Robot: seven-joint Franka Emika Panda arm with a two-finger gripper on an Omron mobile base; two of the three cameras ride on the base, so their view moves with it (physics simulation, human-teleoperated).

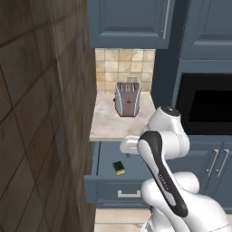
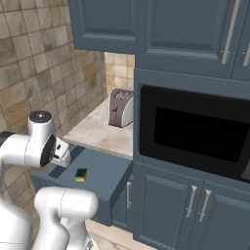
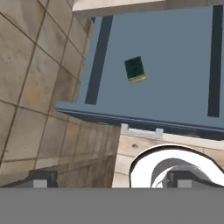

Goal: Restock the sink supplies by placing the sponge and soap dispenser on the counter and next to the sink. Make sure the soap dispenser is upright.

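End effector (image 3: 107, 183) wide open, empty, above pulled-out drawer (image 3: 175, 57) w/ sponge (image 3: 134, 69); toaster (image 1: 127, 99) on countertop (image 1: 108, 122).

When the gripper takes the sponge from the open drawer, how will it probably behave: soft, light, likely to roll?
The sponge is a small flat block lying green side up on the drawer floor, so it should not roll or tip. Sponges are usually light and squashy, so it will probably compress between the fingers. The open gripper looks wide enough for it.
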